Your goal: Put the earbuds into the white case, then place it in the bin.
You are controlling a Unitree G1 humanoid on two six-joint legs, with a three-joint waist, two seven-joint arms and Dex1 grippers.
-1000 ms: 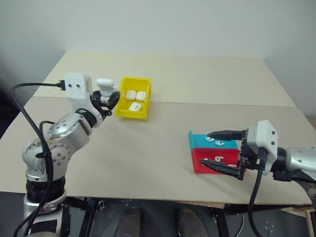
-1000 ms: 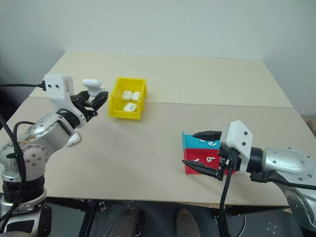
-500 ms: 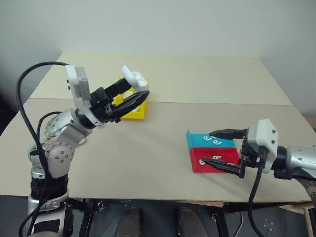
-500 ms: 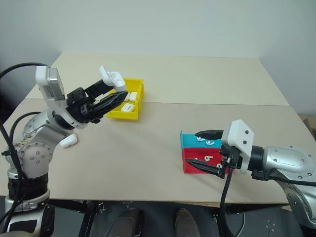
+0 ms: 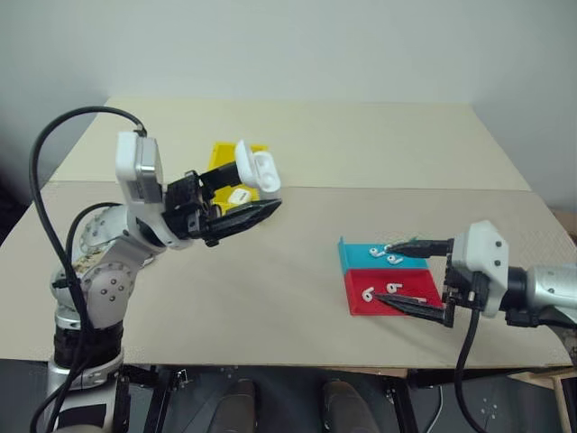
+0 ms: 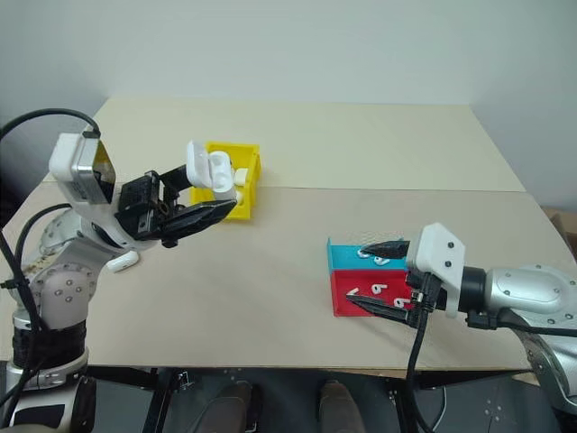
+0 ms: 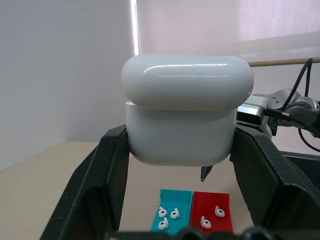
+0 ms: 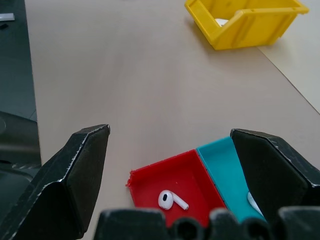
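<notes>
**Case held aloft, right gripper spread wide**

Your left gripper [image 5: 245, 200], left of centre, pinches the white case [image 5: 255, 171], lid ajar, before the bin [image 5: 224, 156]. Your right gripper [image 5: 416, 277], lower right, gapes empty over trays holding earbuds [image 5: 389, 289].

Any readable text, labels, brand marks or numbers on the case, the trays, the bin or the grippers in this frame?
None readable.
White case in the left gripper: plain glossy white, no print.
Yellow bin: no label.
Teal tray and red tray: no markings.
Right gripper: plain black fingers, no writing.
</notes>
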